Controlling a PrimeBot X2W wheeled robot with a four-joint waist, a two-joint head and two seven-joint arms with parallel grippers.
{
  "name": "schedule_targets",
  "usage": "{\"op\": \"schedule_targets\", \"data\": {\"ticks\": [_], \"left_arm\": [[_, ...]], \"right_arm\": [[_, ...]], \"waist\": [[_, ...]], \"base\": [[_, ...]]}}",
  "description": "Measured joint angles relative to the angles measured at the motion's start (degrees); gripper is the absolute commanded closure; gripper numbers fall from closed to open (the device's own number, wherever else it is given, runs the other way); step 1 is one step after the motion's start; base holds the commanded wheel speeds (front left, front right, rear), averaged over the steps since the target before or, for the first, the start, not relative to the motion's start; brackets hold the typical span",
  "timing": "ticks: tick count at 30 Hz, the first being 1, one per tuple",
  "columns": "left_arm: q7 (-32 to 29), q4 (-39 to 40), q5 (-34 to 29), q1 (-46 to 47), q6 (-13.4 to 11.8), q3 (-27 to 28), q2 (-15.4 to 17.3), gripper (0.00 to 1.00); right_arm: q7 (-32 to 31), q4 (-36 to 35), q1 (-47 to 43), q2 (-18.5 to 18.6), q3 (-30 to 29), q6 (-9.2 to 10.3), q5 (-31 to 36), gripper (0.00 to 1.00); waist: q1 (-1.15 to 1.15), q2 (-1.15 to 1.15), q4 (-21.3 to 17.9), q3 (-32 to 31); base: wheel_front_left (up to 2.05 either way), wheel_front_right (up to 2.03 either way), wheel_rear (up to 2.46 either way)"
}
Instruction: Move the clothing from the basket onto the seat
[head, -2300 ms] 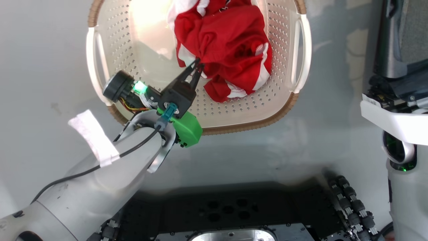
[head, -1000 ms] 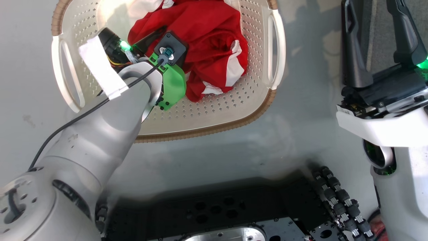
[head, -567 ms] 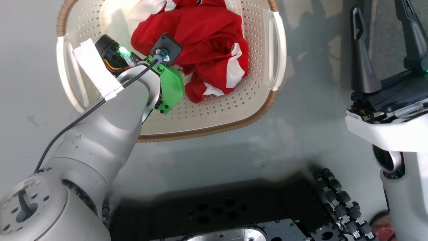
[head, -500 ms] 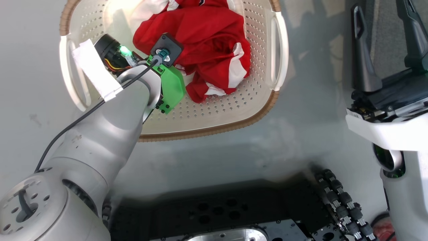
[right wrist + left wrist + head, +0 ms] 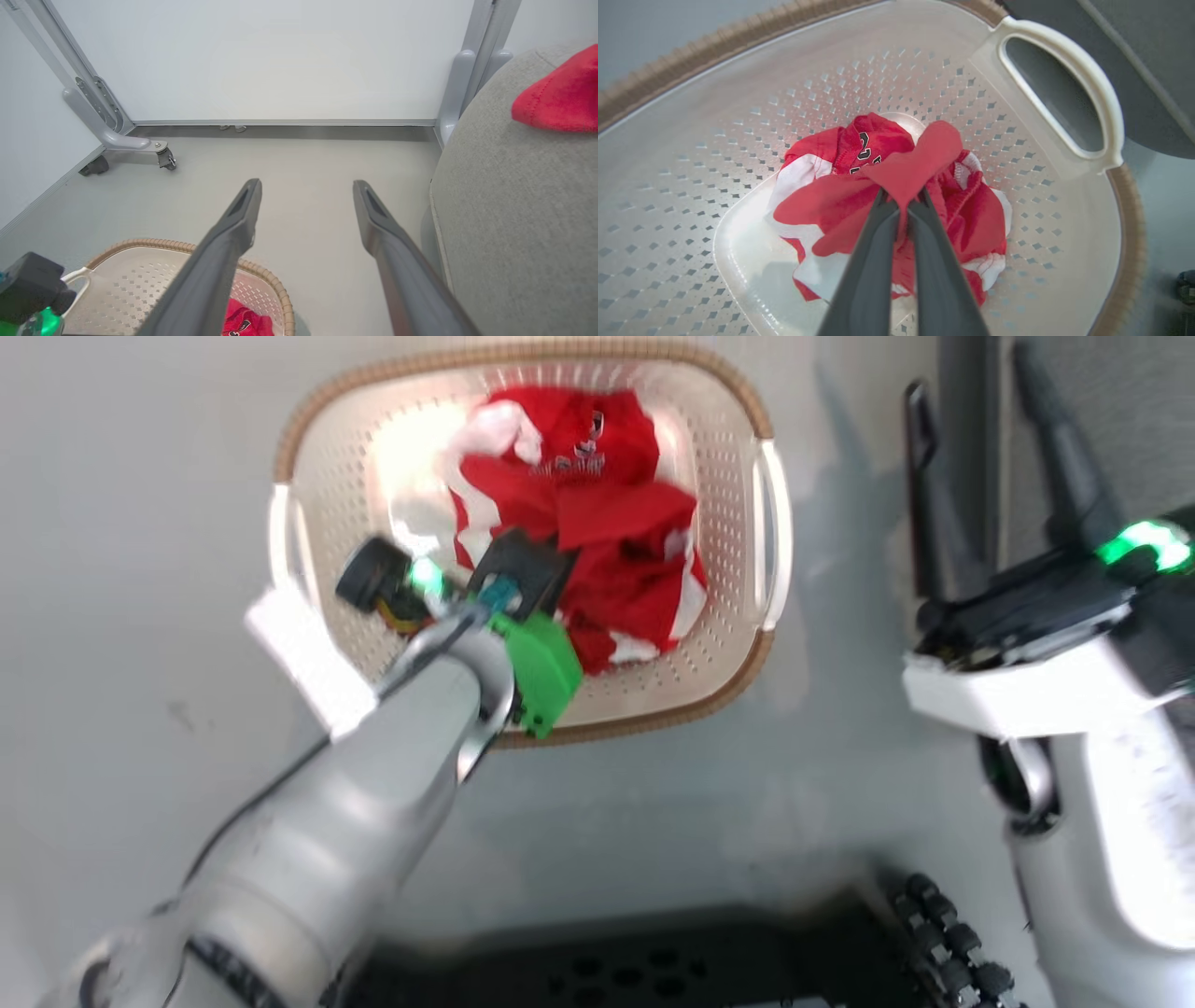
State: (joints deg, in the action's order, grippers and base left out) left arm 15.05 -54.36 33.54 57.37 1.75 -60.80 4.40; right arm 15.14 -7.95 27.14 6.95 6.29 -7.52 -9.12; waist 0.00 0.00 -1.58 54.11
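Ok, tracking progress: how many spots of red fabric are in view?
2: a heap in the basket, pinched by the left gripper, and a red piece on the seat. The heap may hide more than one garment.

Basket [image 5: 730,644] on pale grey floor [image 5: 140,523]

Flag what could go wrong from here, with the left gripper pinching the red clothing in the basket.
1. The left gripper pinches only a thin fold of the clothing near its fingertips; the fold may slip out on lifting.
2. The clothing is bunched together, so a lift could drag more cloth up and drop it outside the basket.
3. The seat lies beyond the open right gripper; hanging cloth might snag on it.
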Motion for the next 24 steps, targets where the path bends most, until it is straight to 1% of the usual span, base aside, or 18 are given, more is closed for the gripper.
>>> {"op": "schedule_targets", "data": {"ticks": [4, 8, 16, 24], "left_arm": [[0.0, 6.87, -2.05, -8.7, -1.82, 6.19, 2.58, 1.0], [0.0, 13.59, -5.13, -16.84, -3.03, 11.81, 3.85, 1.0], [0.0, 23.53, -9.93, -30.2, -3.81, 20.22, 4.61, 1.0], [-0.01, 31.25, -12.89, -38.42, -4.27, 25.42, 4.47, 1.0]], "right_arm": [[-0.01, 4.68, -3.77, -0.92, 2.29, 0.0, -0.77, 0.0], [0.0, 7.89, -8.27, -1.9, 3.91, -0.01, -3.42, 0.0], [0.0, 13.67, -18.08, -2.45, 6.68, 0.0, -5.24, 0.0], [0.0, 16.81, -25.79, -1.75, 9.43, -0.01, -5.82, 0.0]], "waist": [[0.0, 0.0, 0.05, -5.97], [0.0, 0.0, -0.2, -12.93], [0.0, 0.0, -0.56, -27.7], [-0.01, 0.0, -0.92, -41.3]], "base": [[0.0, 0.0, 0.0], [0.0, 0.0, 0.0], [0.0, 0.0, 0.0], [0.0, 0.0, 0.0]]}}
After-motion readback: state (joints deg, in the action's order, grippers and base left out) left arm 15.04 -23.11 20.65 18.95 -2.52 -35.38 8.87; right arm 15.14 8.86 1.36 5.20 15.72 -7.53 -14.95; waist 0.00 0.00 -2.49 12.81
